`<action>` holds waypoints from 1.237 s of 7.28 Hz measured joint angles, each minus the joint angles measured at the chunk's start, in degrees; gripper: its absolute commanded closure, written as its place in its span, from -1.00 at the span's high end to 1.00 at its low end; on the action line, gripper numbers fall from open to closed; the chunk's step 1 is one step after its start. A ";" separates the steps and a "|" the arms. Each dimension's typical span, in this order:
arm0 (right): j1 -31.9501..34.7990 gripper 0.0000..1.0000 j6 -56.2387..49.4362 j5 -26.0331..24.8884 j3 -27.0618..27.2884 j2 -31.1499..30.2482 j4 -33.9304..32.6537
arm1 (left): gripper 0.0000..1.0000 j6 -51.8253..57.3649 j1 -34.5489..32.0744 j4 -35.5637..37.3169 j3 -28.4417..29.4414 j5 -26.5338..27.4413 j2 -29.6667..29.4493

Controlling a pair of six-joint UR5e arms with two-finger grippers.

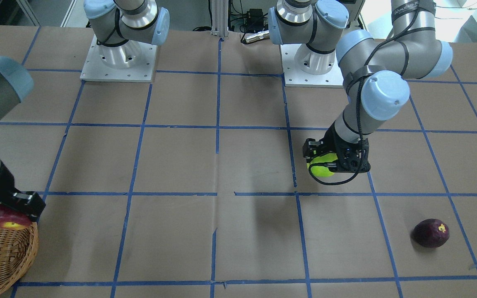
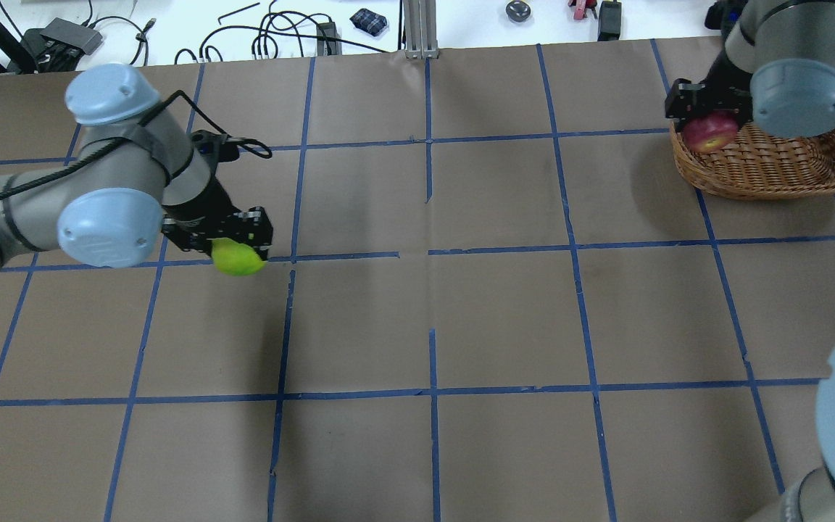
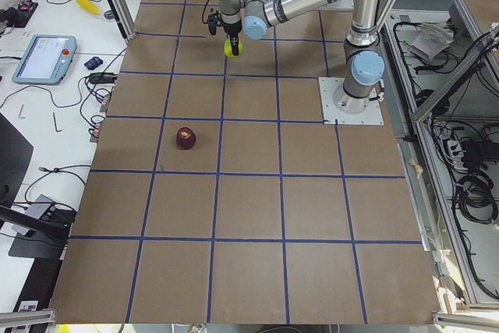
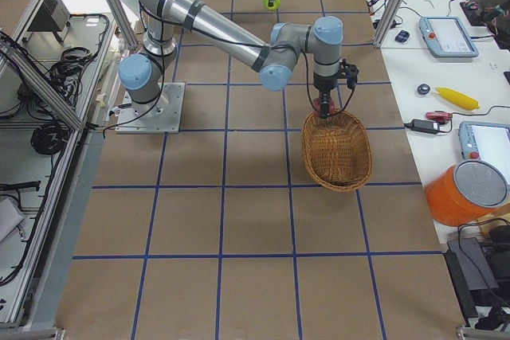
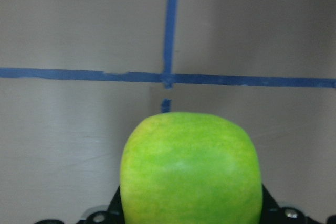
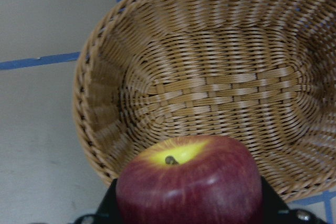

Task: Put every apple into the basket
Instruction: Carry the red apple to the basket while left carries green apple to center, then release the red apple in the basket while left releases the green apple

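My left gripper (image 2: 240, 250) is shut on the lime-green apple (image 2: 238, 259) and holds it above the table; the apple also fills the left wrist view (image 5: 191, 169) and shows in the front view (image 1: 322, 164). My right gripper (image 2: 707, 123) is shut on the red apple (image 2: 709, 133) with a yellow patch and holds it over the near rim of the wicker basket (image 2: 773, 170). The right wrist view shows that apple (image 6: 189, 187) above the basket's inside (image 6: 220, 87), which holds nothing. The purple-maroon apple (image 1: 431, 233) lies on the table, apart from both grippers.
The table is brown paper with a grid of blue tape (image 2: 428, 250). The two arm bases (image 1: 118, 58) stand at the robot's edge. Cables and small tools (image 2: 280, 36) lie beyond the far edge. The basket sits at the table's far right corner in the overhead view.
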 measured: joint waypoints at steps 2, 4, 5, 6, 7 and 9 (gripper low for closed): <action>-3.65 -1.00 -4.88 -0.23 -3.47 4.34 -1.96 | -0.74 -7.27 -4.53 7.64 0.11 -7.82 -4.50; -4.95 -1.00 -6.74 -0.51 -6.09 8.86 -4.39 | 0.99 -10.00 -5.90 12.43 0.11 -11.63 -7.31; -5.32 -1.00 -7.04 -0.57 -6.66 10.66 -6.11 | 1.00 -11.33 -6.44 13.42 0.11 -12.49 -8.15; -5.49 -1.00 -7.26 -0.77 -6.88 12.37 -8.68 | 1.00 -12.30 -6.70 13.82 0.12 -12.71 -8.43; -5.57 -1.00 -8.07 -1.48 -6.94 13.74 -11.48 | 1.00 -12.74 -6.76 13.94 0.13 -12.70 -8.42; -5.62 -0.20 -9.95 -2.89 -6.93 14.92 -14.44 | 1.00 -13.02 -5.99 12.54 1.16 -12.39 -6.97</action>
